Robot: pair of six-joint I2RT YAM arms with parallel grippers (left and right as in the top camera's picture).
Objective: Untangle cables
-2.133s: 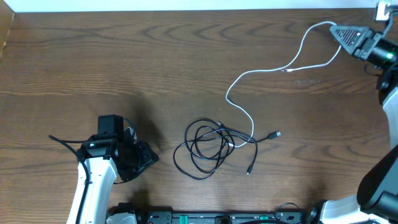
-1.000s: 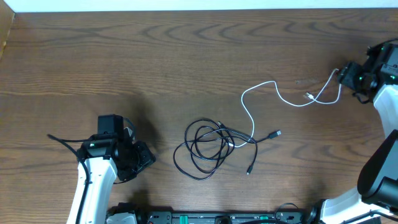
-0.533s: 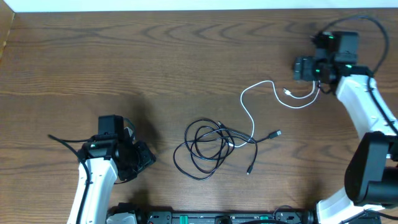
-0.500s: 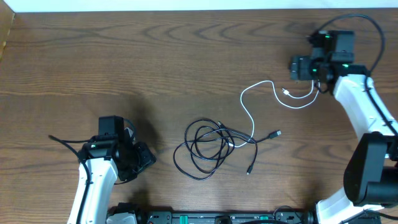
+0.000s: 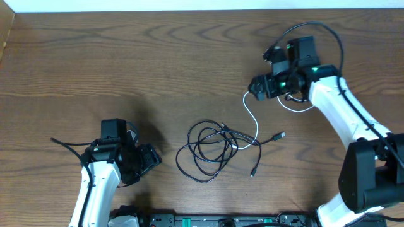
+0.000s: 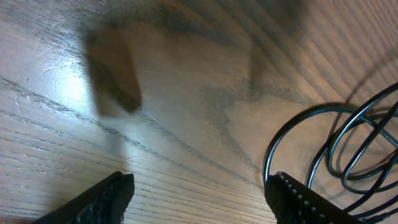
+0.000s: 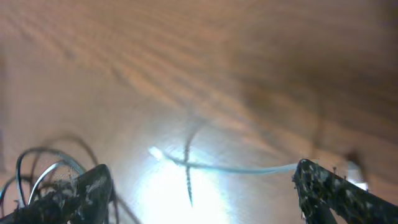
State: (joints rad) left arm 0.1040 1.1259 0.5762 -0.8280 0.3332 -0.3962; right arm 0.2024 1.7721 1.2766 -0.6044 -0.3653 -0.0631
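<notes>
cables (image 5: pixel 225 144) beside outstretched right gripper (image 5: pixel 257 87), jaws apart

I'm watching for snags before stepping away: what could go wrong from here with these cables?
The white cable runs into the black cable coil; if the open right gripper lifts it, the coil may drag along or tighten. The open left gripper sits beside the coil's loops and could close on several strands at once.
</notes>
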